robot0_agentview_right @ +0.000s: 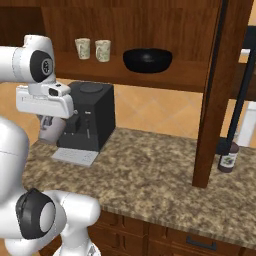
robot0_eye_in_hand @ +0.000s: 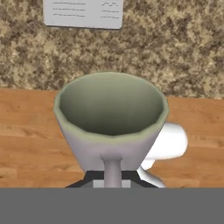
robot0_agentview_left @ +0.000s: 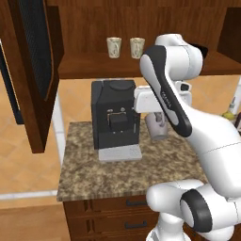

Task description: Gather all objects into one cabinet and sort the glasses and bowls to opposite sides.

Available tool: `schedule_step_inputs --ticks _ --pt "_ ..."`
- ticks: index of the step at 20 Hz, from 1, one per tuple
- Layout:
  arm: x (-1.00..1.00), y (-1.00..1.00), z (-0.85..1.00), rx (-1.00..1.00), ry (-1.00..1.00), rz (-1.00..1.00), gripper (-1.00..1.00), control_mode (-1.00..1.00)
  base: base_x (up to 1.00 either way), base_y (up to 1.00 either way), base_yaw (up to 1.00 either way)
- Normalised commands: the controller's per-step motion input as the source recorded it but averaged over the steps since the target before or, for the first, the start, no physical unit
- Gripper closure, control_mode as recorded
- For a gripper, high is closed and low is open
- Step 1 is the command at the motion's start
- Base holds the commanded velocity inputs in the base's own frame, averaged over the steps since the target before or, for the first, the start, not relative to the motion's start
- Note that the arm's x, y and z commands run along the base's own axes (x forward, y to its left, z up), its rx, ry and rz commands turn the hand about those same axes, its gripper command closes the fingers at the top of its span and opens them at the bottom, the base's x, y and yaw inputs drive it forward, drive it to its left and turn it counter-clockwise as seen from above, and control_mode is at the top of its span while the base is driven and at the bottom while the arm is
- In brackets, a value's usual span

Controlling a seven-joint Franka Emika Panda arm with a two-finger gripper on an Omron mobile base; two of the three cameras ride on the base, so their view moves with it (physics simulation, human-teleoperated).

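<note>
The plain grey handled mug (robot0_eye_in_hand: pixel 111 118) hangs upright in my gripper (robot0_eye_in_hand: pixel 112 175), which is shut on its near wall; one finger sits on the rim side facing the camera. Seen from the base, the mug (robot0_agentview_left: pixel 158 128) (robot0_agentview_right: pixel 50 129) is just beside the coffee machine, under my gripper (robot0_agentview_left: pixel 157 118) (robot0_agentview_right: pixel 48 120). Two cream patterned cups (robot0_agentview_left: pixel 114 47) (robot0_agentview_left: pixel 137 47) (robot0_agentview_right: pixel 83 48) (robot0_agentview_right: pixel 103 50) stand side by side on the cabinet shelf (robot0_agentview_right: pixel 170 79). The wide black bowl (robot0_agentview_right: pixel 147 60) rests on the same shelf, to their right.
A black coffee machine (robot0_agentview_left: pixel 115 115) (robot0_agentview_right: pixel 91 114) with a grey drip tray stands on the granite counter (robot0_agentview_left: pixel 117 169) (robot0_agentview_right: pixel 150 170). The open cabinet door (robot0_agentview_left: pixel 33 70) (robot0_agentview_right: pixel 220 90) hangs over the counter. A dark bottle (robot0_agentview_right: pixel 229 159) stands behind that door.
</note>
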Motion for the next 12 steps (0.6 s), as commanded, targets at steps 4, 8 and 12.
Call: schedule_step_inputs --ticks 4,8,12 --pt "0.00 0.00 0.00 0.00 0.00 0.00 1.00 1.00 1.00 -0.13 0.02" --pt "0.00 0.00 0.00 0.00 0.00 0.00 1.00 1.00 1.00 0.00 0.01" --pt "0.22 0.00 0.00 0.00 0.00 0.00 1.00 -1.00 0.75 0.00 0.00"
